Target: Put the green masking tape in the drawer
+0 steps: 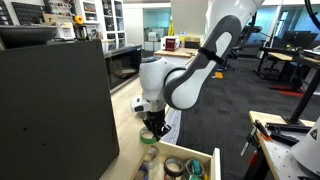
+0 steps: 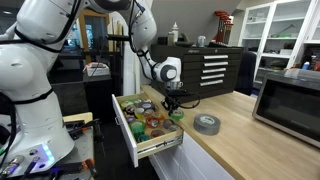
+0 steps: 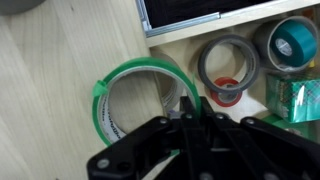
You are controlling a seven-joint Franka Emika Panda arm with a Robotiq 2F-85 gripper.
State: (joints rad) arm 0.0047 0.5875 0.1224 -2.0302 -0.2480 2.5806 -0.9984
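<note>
Closest in, in the wrist view, the fingers (image 3: 186, 108) sit pulled close together right at the 3 o'clock edge of the green masking tape (image 3: 148, 68). I honestly can't tell if they're actually pinching the ring wall or just straddling it. The tape itself is over the wood surface (image 3: 50, 90), just beside the drawer (image 3: 175, 50), not in it.

The drawer is open at the tape's 2 o'clock, with a grey roll (image 3: 228, 62) inside and a teal roll (image 3: 291, 42) past that. In an exterior view the arm hangs over the drawer's far corner (image 2: 160, 146). A thicker grey tape roll (image 2: 207, 124) lies on the surface at the drawer's 3 o'clock, and a microwave (image 2: 288, 95) stands further back.
</note>
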